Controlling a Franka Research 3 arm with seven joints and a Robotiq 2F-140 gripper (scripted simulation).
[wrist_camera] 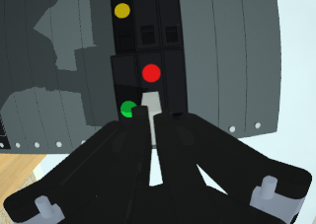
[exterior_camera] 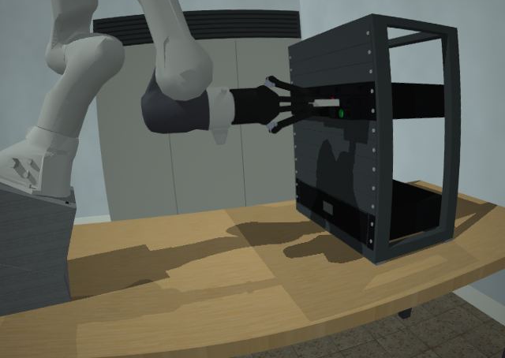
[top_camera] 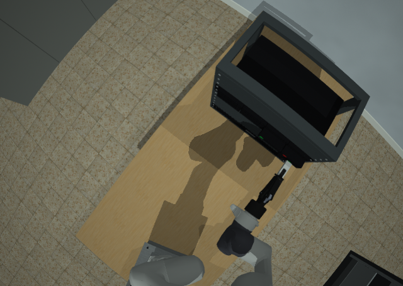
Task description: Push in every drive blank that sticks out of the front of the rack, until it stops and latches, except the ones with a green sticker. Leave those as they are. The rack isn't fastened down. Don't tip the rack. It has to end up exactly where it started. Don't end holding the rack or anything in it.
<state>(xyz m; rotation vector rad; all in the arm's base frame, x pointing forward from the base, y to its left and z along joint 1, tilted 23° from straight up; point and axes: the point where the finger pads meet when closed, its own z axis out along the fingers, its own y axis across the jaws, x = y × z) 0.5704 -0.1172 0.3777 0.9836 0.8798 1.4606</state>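
Observation:
The dark rack (top_camera: 286,91) stands at the far right end of the wooden table, also in the side view (exterior_camera: 367,138). A row of black drive blanks crosses its front at mid height. My gripper (top_camera: 285,166) is shut and empty. Its light fingertips (exterior_camera: 329,102) rest against the face of the blank with the red sticker (wrist_camera: 152,73), just beside the sticker (exterior_camera: 332,98). A green-sticker blank (wrist_camera: 128,108) (exterior_camera: 341,113) sits next to it and juts out a little from the front (top_camera: 260,137).
The rack's right front corner is close to the table's edge (top_camera: 305,175). A black unit (exterior_camera: 330,209) fills the rack's bottom bay. My grey base block (exterior_camera: 32,244) stands at the table's left end. A grey cabinet is behind the table.

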